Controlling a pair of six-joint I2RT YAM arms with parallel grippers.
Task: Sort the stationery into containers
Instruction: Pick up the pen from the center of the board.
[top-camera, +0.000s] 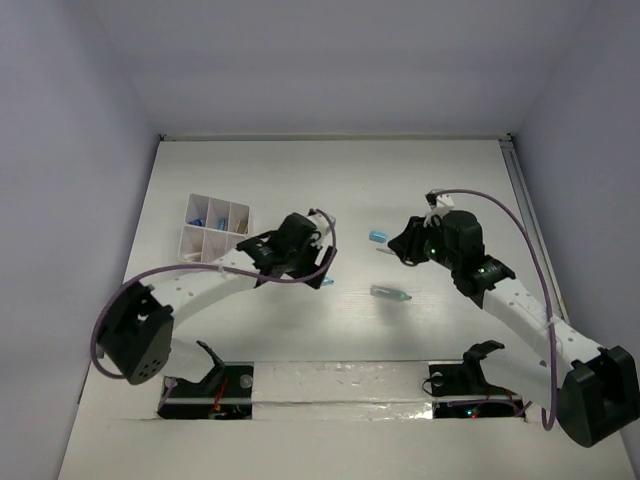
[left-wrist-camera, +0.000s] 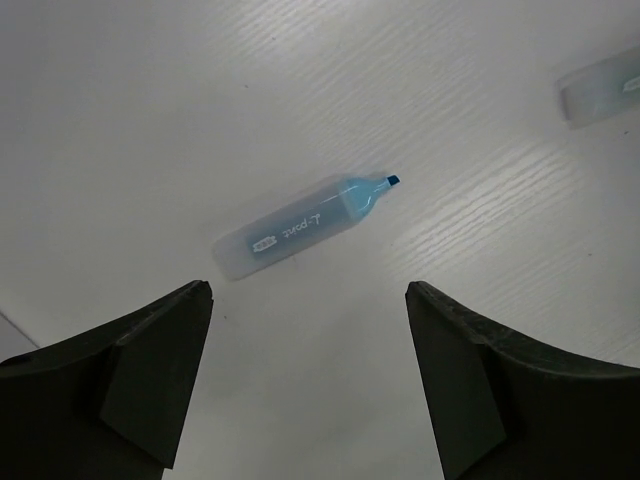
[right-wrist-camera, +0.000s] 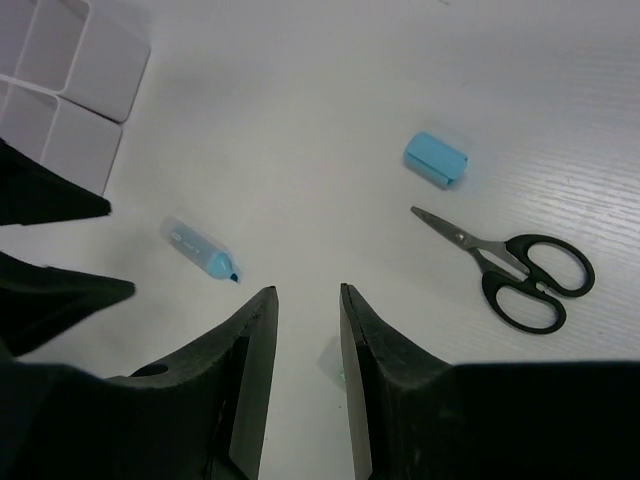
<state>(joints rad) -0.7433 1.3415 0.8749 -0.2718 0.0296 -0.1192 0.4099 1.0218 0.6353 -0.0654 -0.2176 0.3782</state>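
An uncapped blue highlighter (left-wrist-camera: 305, 225) lies on the table just ahead of my left gripper (left-wrist-camera: 308, 292), which is open and empty above it. From above, the left gripper (top-camera: 322, 268) hovers over that highlighter (top-camera: 327, 284). The right gripper (right-wrist-camera: 306, 291) has its jaws a narrow gap apart with nothing between them. A teal marker (top-camera: 391, 293) lies on the table below and near the right gripper (top-camera: 400, 250). A light blue cap (right-wrist-camera: 436, 159) and black-handled scissors (right-wrist-camera: 520, 270) lie beyond that marker. The white divided container (top-camera: 214, 229) holds blue pieces in its far compartments.
The left arm's dark fingers (right-wrist-camera: 60, 290) show at the left edge of the right wrist view, next to the container's corner (right-wrist-camera: 70, 95). A greyish marker end (left-wrist-camera: 600, 88) lies at the top right of the left wrist view. Table walls rise behind.
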